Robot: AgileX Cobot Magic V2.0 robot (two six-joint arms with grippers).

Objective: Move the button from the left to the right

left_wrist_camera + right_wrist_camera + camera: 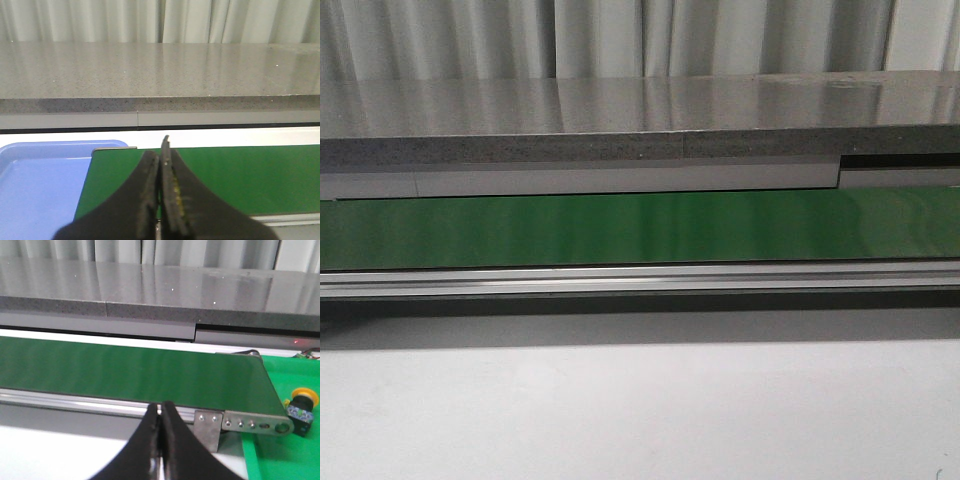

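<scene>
A long green conveyor belt (640,228) with an aluminium side rail (640,278) runs across a white desk (640,410), below a speckled grey stone ledge (620,120) and pale pleated curtains (620,35). The yellow-headed black push-button (301,407) sits on a green mat (285,460) just past the belt's end bracket (250,424). A blue plastic tray (40,190) lies beside the belt's other end. The left hand (160,165) and right hand (160,412) are both closed, gripping nothing.

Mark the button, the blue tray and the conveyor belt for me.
button (305,396): right wrist view, on its yellow round head.
blue tray (40,190): left wrist view, on its bare floor.
conveyor belt (640,228): front view, on the green belt surface.
</scene>
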